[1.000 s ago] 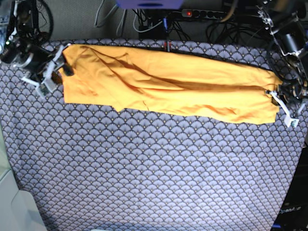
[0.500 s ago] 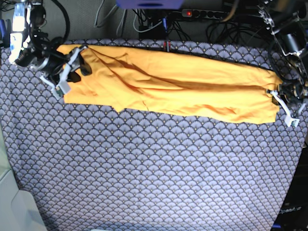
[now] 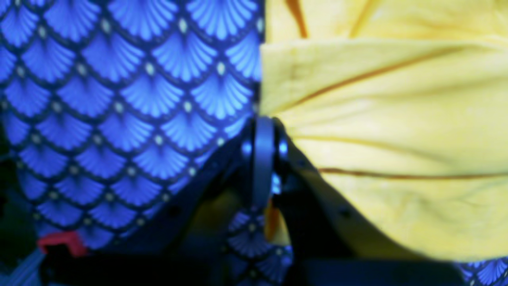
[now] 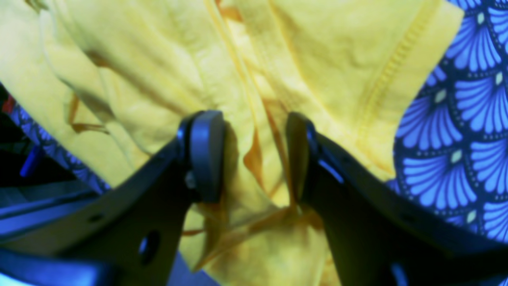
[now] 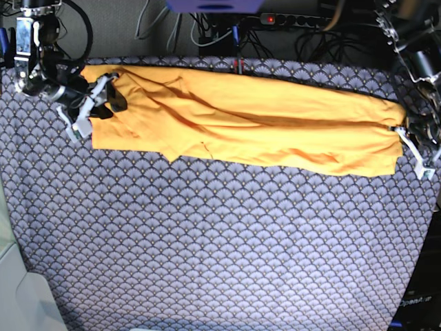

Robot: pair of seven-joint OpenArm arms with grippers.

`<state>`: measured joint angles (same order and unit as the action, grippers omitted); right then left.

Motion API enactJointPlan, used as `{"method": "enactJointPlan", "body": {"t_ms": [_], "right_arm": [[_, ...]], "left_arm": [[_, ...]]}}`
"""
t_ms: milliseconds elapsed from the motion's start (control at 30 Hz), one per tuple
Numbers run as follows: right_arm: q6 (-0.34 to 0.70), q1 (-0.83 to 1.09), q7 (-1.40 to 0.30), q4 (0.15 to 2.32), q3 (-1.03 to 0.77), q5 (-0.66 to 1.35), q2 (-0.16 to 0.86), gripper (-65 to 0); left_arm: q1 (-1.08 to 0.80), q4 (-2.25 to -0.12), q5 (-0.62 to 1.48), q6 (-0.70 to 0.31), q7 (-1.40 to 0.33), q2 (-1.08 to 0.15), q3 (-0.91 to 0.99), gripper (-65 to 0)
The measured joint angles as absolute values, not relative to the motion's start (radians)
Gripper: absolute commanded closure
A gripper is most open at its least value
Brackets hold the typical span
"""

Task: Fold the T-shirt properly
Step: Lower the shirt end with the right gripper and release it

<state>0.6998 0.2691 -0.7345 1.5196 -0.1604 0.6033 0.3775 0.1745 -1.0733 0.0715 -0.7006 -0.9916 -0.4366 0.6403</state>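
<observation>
Left gripper (image 3: 263,131): we note it pinching the T-shirt (image 5: 262,124) edge; right gripper (image 4: 254,155): parted, straddling bunched fabric.

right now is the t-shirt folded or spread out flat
Folded lengthwise, not yet finished: the T-shirt lies as a long narrow band with layers overlapping across the patterned cloth.

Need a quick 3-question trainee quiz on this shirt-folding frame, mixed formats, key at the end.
1. True or false: the left gripper is shut on the T-shirt's edge.
2. The right gripper's jaws are: A) shut on the shirt, B) open with fabric between them, C) open over bare cloth.
3. Fill in: the shirt lies as a long band along the ___ edge of the cloth.

Key: 1 true; 2 B; 3 far
</observation>
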Motion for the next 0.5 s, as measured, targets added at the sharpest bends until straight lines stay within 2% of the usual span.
{"method": "enactJointPlan", "body": {"t_ms": [333, 500], "right_arm": [[0.7, 0.269, -0.731, 1.519, -0.159, 0.603, 0.38, -27.4], [0.7, 0.269, -0.731, 1.519, -0.158, 0.603, 0.38, -27.4]], "left_arm": [[0.217, -1.07, 0.072, -0.7, -0.994, -0.503, 0.638, 0.0], [0.213, -1.072, 0.072, -0.7, -1.085, -0.526, 0.641, 0.0]]}}
